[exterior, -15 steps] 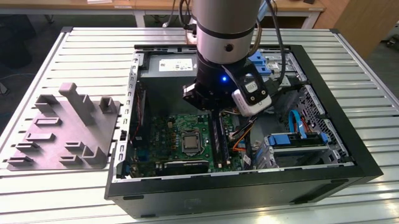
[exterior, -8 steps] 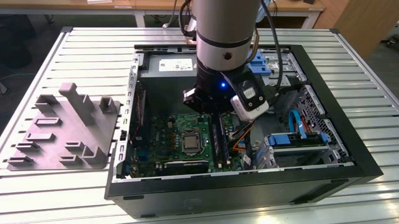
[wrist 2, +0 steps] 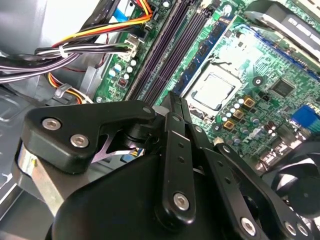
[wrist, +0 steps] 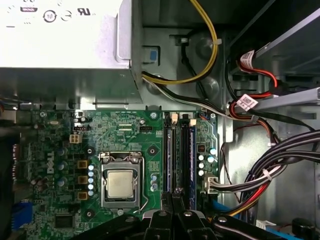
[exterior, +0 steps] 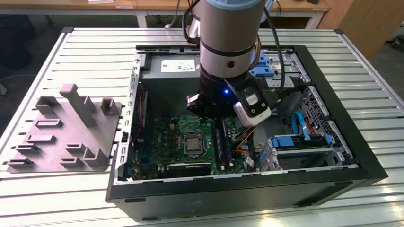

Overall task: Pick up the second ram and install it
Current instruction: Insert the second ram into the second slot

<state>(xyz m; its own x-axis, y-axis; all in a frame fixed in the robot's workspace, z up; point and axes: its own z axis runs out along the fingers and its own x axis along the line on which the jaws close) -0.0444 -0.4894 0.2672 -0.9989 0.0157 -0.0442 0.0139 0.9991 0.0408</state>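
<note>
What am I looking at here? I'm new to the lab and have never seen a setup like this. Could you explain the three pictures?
This is a robot arm reaching down into an open computer case that lies on a slatted metal table. The exterior view comes from a camera off the arm; on that view's left, a grey holder lies on the table. Both wrist views come from cameras riding on the arm. They look past its black gripper at the green motherboard, with its processor socket and long memory slots. The gripper hangs right over those slots. Whether it holds a memory stick cannot be told from these pictures.
</note>
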